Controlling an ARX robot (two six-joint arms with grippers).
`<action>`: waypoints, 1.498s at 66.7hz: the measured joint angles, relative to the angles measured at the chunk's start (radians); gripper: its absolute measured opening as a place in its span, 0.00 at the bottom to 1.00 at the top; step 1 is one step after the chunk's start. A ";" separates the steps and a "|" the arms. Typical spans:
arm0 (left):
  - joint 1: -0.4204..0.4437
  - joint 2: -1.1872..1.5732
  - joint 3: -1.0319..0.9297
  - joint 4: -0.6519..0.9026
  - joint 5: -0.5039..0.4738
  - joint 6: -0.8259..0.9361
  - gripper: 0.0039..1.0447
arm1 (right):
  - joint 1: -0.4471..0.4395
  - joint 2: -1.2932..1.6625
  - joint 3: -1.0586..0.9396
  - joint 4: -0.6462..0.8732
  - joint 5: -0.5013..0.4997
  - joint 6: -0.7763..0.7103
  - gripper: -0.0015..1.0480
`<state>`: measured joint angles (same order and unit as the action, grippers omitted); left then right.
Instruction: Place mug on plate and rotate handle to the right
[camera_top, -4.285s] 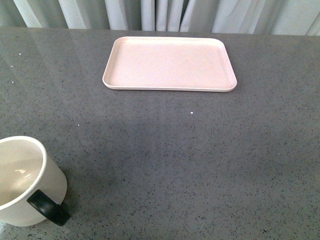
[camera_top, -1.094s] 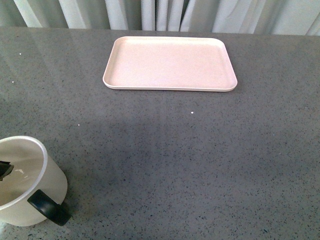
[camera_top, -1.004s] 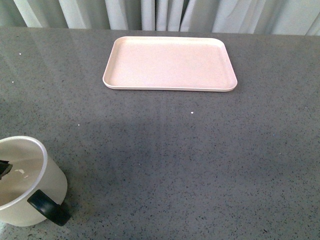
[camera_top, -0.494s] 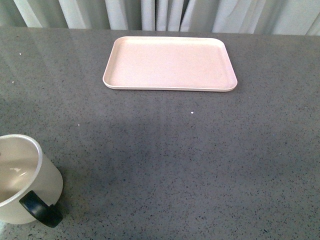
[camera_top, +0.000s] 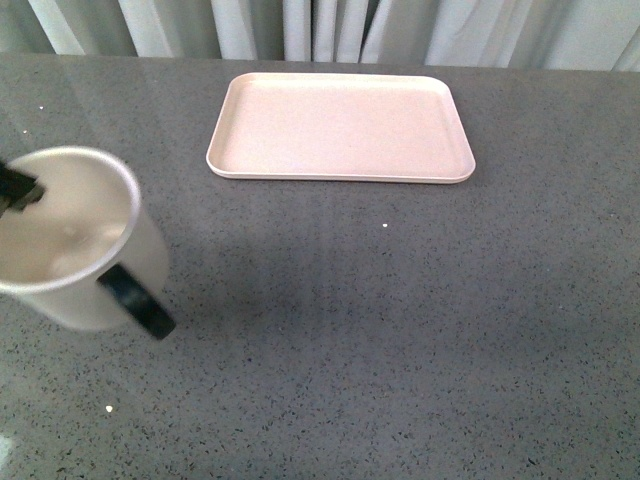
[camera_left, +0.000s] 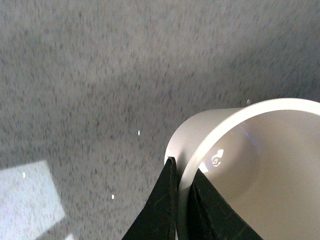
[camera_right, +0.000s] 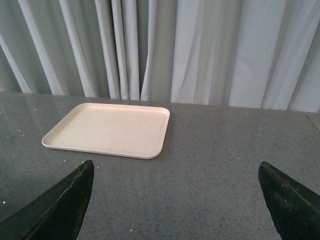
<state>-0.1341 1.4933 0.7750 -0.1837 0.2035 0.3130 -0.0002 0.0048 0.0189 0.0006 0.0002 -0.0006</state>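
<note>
Lifted from the near left corner, the mug (camera_top: 75, 235) now hangs above the worktop (camera_top: 400, 330) further along its left edge, blurred, its mouth tipped toward the camera. The left hand (camera_left: 184, 167) pinches the mug's wall, one black finger (camera_left: 161, 205) outside and the other inside the rim. The handle (camera_top: 137, 302) points toward the worktop's near right. The plate (camera_top: 340, 128) lies flat near the far edge, well apart from the mug. The right hand (camera_right: 175, 165) hovers low over the worktop with its fingers (camera_right: 65, 205) spread wide, facing the plate and curtains (camera_right: 200, 50).
</note>
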 joint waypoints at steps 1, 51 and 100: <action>-0.006 0.006 0.011 0.000 -0.003 -0.004 0.02 | 0.000 0.000 0.000 0.000 0.000 0.000 0.91; -0.236 0.345 0.512 -0.041 -0.031 -0.173 0.02 | 0.000 0.000 0.000 0.000 0.000 0.000 0.91; -0.240 0.721 1.103 -0.446 -0.048 -0.241 0.02 | 0.000 0.000 0.000 0.000 0.000 0.000 0.91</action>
<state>-0.3740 2.2143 1.8782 -0.6292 0.1555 0.0715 -0.0002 0.0048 0.0189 0.0006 0.0002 -0.0006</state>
